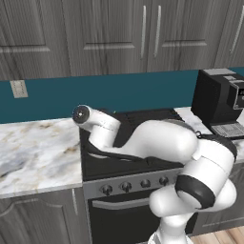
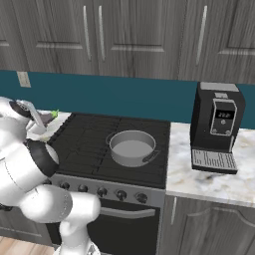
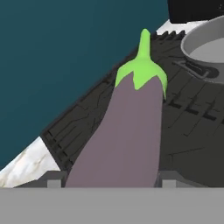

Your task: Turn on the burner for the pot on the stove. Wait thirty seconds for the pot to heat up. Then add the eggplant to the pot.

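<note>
Purple and green, the eggplant (image 3: 127,135) is lying lengthwise between the gripper (image 3: 107,181) tips in the hand view, its stem cap pointing away toward twelve o'clock; the jaws are sitting close against its flanks, closed onto it as far as its girth allows, so the hold looks real though the contact itself is hidden low in the picture. In the right base view the eggplant's (image 2: 50,116) green tip is peeking out at nine o'clock, beside the left edge of the stove (image 2: 107,149), while the pot (image 2: 131,147) is standing open on a burner right of centre, at about three o'clock from the hand. In the hand view the pot's (image 3: 205,50) rim is sitting at one to two o'clock, well apart from the vegetable. The risks, as I judge them: the smooth skin is tapering, so a sideways swing could be letting it slide forward out of the grip; a low carry could be clipping the pot's rim or loop handle and shoving it off the grate; and a release short of the rim would be dropping it onto the cooktop.
</note>
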